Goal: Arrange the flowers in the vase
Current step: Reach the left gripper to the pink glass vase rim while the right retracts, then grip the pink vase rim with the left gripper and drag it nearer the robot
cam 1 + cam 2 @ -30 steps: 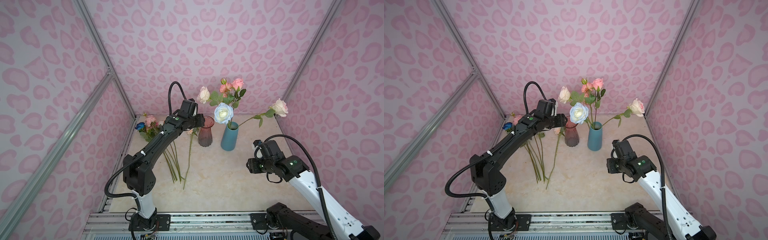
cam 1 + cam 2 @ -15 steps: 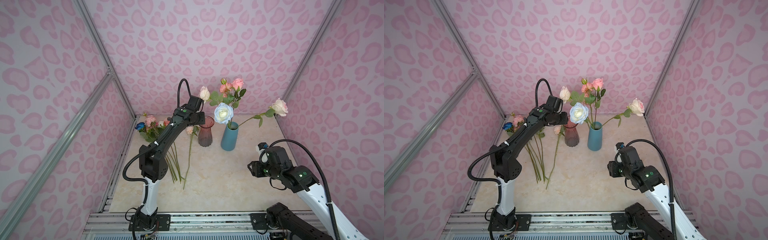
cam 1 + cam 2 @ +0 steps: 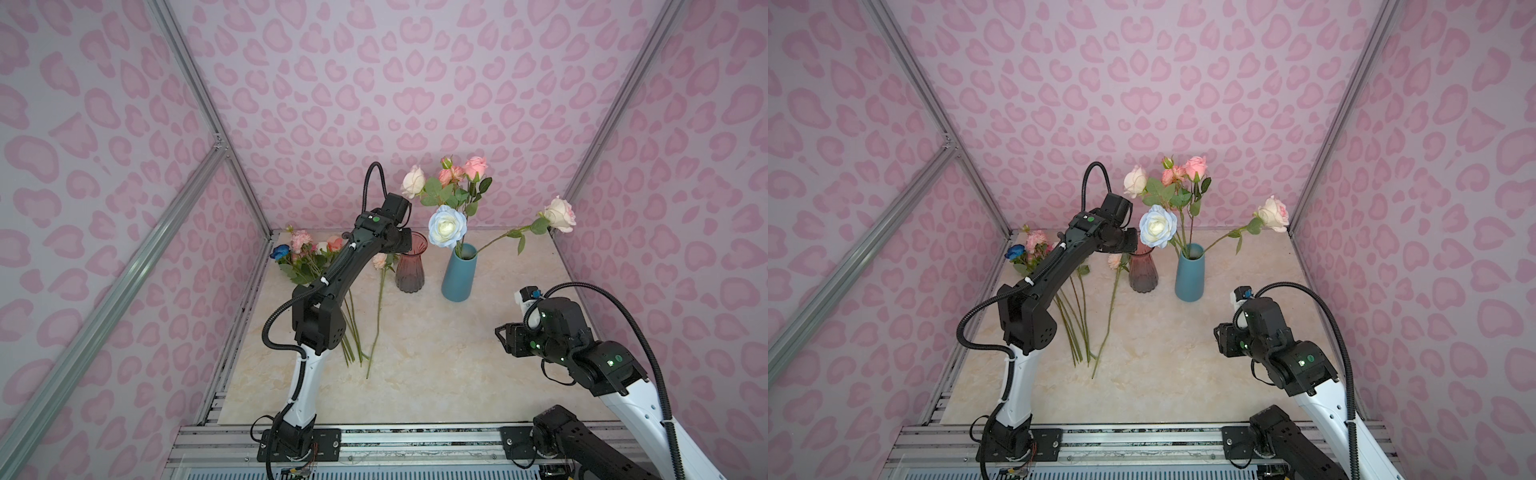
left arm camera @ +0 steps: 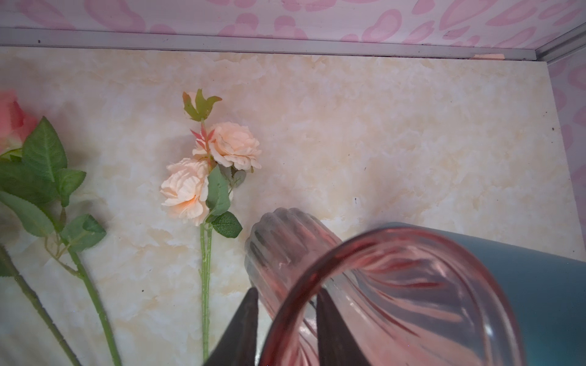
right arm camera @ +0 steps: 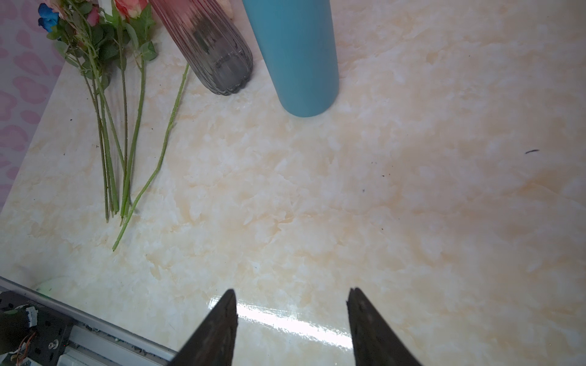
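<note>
Pale marble worktop carries loose flowers just beside the left gripper, whose jaws straddle the pink vase rim; whether they pinch, I cannot tell. Right gripper is open, empty.

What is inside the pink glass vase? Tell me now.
No flower or stem shows inside the pink glass vase; only one finger of the left tool dips inside its rim. In both top views the tool covers part of the mouth.

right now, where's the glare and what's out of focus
Right wrist view: a bright glare streak on the table. Left wrist view: the pink glass vase is blurred up close, the peach flowers sharp. Both top views: even light, no glare.
</note>
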`<state>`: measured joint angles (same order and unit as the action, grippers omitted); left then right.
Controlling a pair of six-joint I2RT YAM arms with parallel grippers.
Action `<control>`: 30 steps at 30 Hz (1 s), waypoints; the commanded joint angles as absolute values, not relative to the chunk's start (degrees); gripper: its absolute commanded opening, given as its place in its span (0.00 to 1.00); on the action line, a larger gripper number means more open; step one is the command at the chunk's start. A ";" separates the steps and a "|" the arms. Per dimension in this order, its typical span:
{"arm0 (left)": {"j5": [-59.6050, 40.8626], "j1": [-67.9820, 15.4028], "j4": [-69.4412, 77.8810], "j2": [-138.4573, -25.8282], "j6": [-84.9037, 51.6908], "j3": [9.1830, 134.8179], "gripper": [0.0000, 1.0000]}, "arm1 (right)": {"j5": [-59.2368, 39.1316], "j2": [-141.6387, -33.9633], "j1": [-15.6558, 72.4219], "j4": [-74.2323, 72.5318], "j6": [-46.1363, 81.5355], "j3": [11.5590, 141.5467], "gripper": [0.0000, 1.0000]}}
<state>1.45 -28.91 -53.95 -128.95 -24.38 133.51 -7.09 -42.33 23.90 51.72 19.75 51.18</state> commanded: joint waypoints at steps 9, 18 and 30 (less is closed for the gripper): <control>0.40 -28.67 -58.54 -128.96 -22.65 134.47 0.21 | -6.24 -40.45 24.07 50.53 19.99 50.71 0.57; -2.95 -28.22 -59.03 -126.79 -22.06 131.20 0.04 | -5.97 -39.47 24.08 50.78 19.99 50.97 0.57; -6.70 -28.21 -58.27 -120.89 -21.63 127.08 0.03 | -5.28 -39.46 24.05 50.45 20.08 50.92 0.56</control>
<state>-7.27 -28.23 -57.30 -123.31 -22.83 127.94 -6.02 -39.51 23.99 51.70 19.94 50.98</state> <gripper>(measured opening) 0.147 0.564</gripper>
